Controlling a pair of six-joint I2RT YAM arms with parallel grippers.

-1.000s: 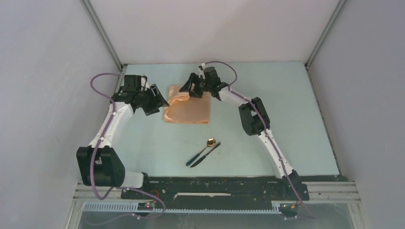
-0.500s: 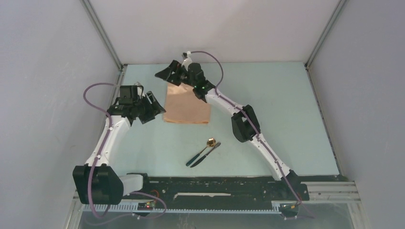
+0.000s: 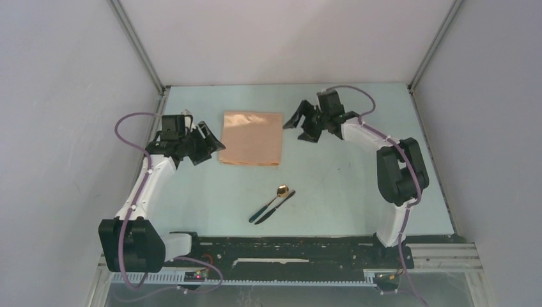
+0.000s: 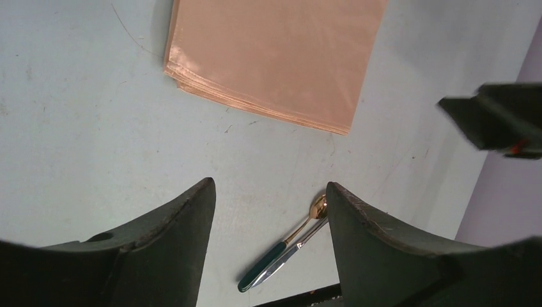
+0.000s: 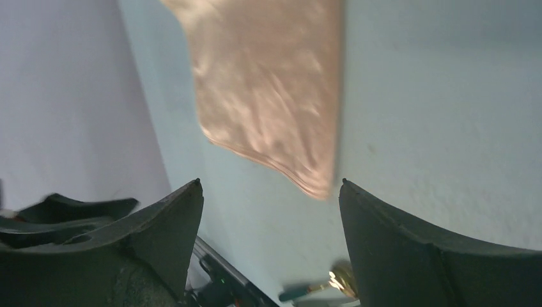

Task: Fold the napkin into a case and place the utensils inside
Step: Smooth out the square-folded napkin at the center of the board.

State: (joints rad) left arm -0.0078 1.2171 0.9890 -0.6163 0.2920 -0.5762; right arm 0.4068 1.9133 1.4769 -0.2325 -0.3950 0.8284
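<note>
The napkin (image 3: 251, 138) lies flat as a layered rectangle between the two pincers, touched by neither. The left pincer (image 3: 211, 142) hangs just off its left edge, jaws apart and empty. The right pincer (image 3: 301, 126) sits off its right edge, likewise apart and empty. The utensils (image 3: 271, 204) lie together well back from both pincers, toward the robot. Folding looks midway, with no flap or pouch yet. The next move likely calls for pinching one corner's top layer alone.
</note>
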